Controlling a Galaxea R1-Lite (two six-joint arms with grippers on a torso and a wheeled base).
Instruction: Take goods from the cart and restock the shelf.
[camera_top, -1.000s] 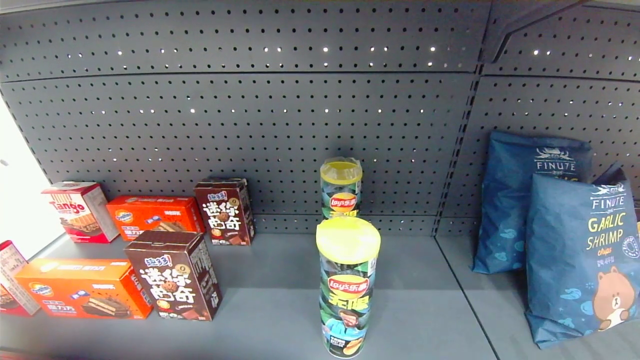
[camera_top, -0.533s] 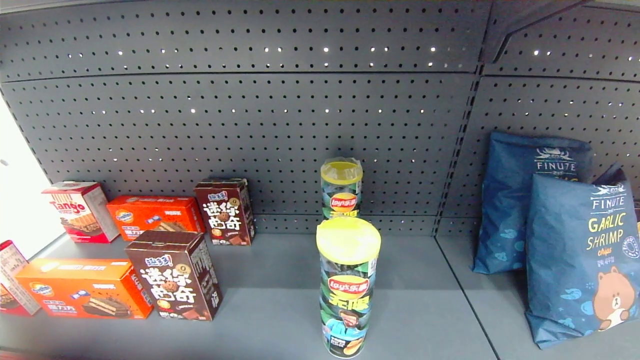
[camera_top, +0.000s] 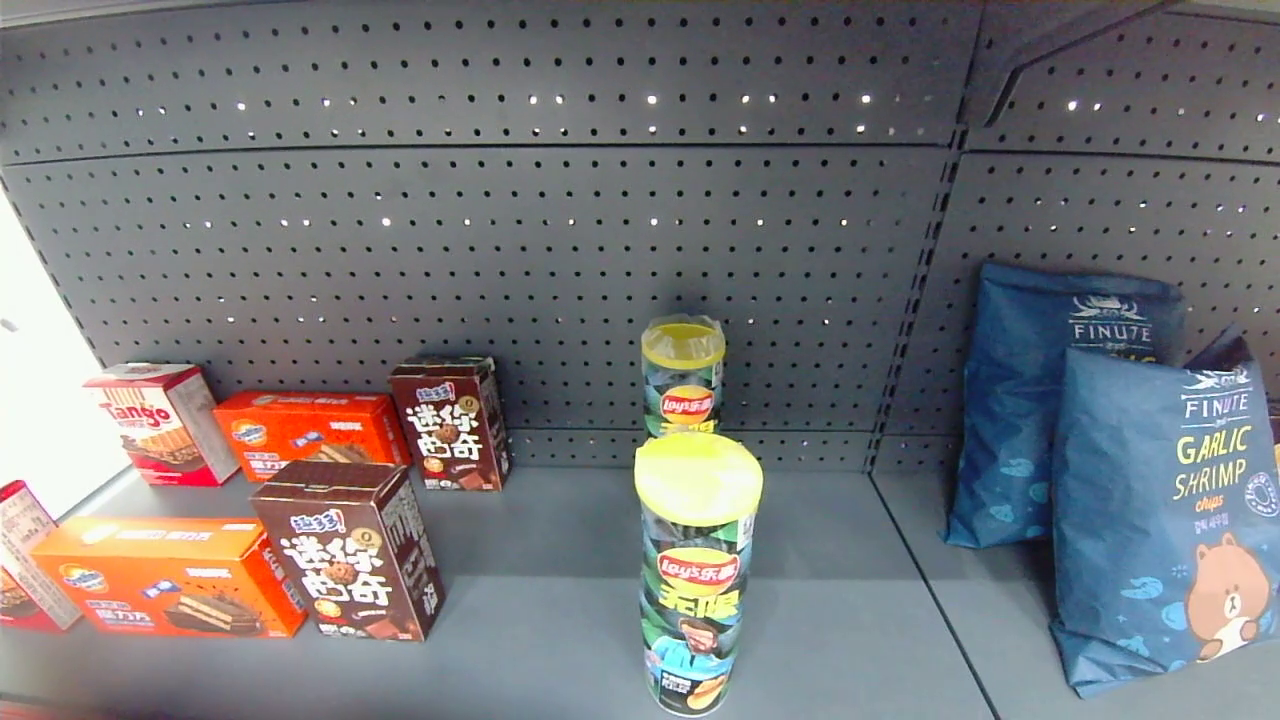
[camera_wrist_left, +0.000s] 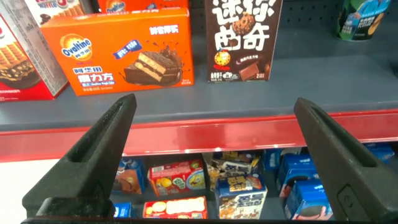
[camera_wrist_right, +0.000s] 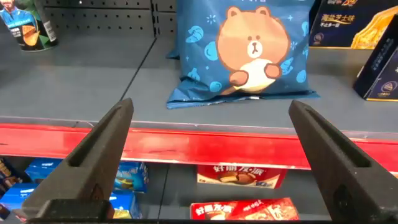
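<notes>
Our left end effector and right end effector gape wide, empty. The chip can on the shelf looks light and stiff (slick too); we'd grip mid-body.

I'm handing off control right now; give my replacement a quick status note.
Left gripper: open, empty, at the shelf front edge, facing the orange box and brown box.
Right gripper: open, empty, facing the bag.
Front can and rear can stand in line mid-shelf.
Done: these goods are shelved.
Left: fetch the next item; the bare space beside the cans looks usable.
</notes>
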